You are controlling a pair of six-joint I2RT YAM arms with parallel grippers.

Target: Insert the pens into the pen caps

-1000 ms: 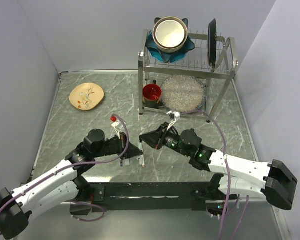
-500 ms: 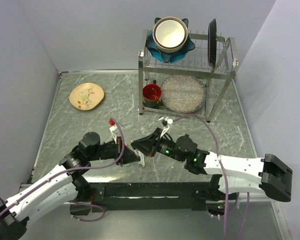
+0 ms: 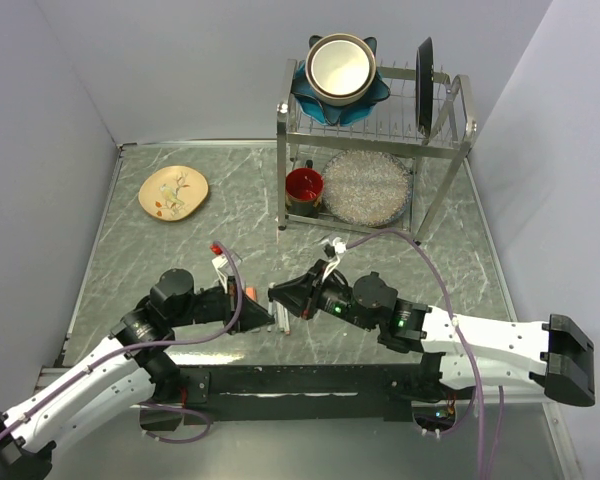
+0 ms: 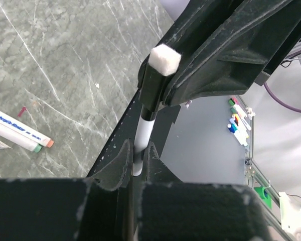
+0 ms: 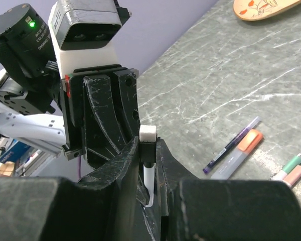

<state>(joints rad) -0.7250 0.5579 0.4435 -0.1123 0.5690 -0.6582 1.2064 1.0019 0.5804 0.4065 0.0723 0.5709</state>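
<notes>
White pen [image 4: 142,133], held roughly upright above the near middle of the table [image 3: 180,250]. Its top end sits in a black cap [image 4: 151,88], which carries a white felt block [image 4: 164,59].

Left gripper [image 4: 137,156]: jaws clenched on the white barrel below the cap. Right gripper [image 5: 147,161]: faces the left one, tip to tip. Its jaws are clenched on the black cap where it meets the barrel, and the felt block stands clear above the fingers [image 5: 125,165]. In the overhead view the two grippers meet just inside the near table edge, left [image 3: 263,318] and right [image 3: 283,297].

Other pens lie flat on the table beside the grasp:
- A thin purple pen [image 5: 232,144] touches or nearly touches a grey marker [image 5: 231,163], which has an orange cap [image 5: 250,140].
- Close by, two pale pens lie side by side, one with a teal end [image 5: 291,164] and one with a salmon end [image 5: 296,175].
- The left wrist view shows the same pair, teal [image 4: 36,148] and salmon [image 4: 49,143].

Far side of the table:
- A yellow plate [image 3: 174,190] lies at the left.
- A wire dish rack [image 3: 450,150] stands at the right.
- The rack's upper tier holds a white bowl [image 3: 338,65] and an upright dark plate [image 3: 425,70].
- The rack's lower tier holds a red cup [image 3: 304,187] and a clear textured plate [image 3: 366,187].
</notes>
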